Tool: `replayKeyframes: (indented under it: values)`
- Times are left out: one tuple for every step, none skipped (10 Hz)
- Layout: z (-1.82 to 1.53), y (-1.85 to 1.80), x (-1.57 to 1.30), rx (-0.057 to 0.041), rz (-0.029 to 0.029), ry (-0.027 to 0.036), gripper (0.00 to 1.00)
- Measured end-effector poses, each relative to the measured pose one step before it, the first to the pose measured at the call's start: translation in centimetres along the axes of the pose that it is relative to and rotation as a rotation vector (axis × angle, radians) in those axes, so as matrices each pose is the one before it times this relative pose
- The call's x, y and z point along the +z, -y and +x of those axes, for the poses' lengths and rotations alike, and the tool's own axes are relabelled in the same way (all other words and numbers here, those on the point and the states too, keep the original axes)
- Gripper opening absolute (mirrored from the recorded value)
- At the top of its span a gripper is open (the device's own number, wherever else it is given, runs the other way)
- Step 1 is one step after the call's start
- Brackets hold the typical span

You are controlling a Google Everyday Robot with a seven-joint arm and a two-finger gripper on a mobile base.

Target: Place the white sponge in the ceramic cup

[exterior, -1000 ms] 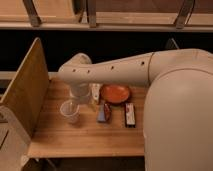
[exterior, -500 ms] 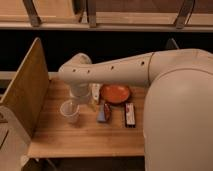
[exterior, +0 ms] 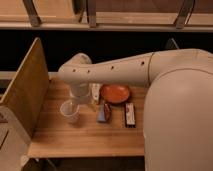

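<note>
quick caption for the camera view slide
The end effector hangs by the small pale white ceramic cup on a wooden table, near a round orange plate.

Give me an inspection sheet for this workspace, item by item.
Surface: wooden table, lit from above.
Job's things: ceramic cup upright on the table's left part; pale oblong item left of the plate, possibly the sponge.
Clutter: orange plate; blue-and-red packet; dark bar.
Grippers: hand lowered just behind the cup, at the end of the pale arm.
Cables: nothing seen.
Surroundings: wooden panel standing at the table's left edge; dark shelving behind.
</note>
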Motion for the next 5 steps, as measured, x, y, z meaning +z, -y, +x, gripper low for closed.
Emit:
replayKeyframes:
  values:
    - [-0.002,0.0,-0.004,0.0,-0.00004,0.00012,0.65]
    - [0.002,0.0,0.004,-0.00001,0.00004,-0.00012,0.65]
    - [0.002,0.0,0.002,-0.00004,0.00005,-0.00007,0.65]
    - [-0.001,-0.002,-0.006,-0.00024,0.00027,0.00013,0.65]
    - [-0.102,0.037,-0.033,-0.0046,0.006,0.00527,0.65]
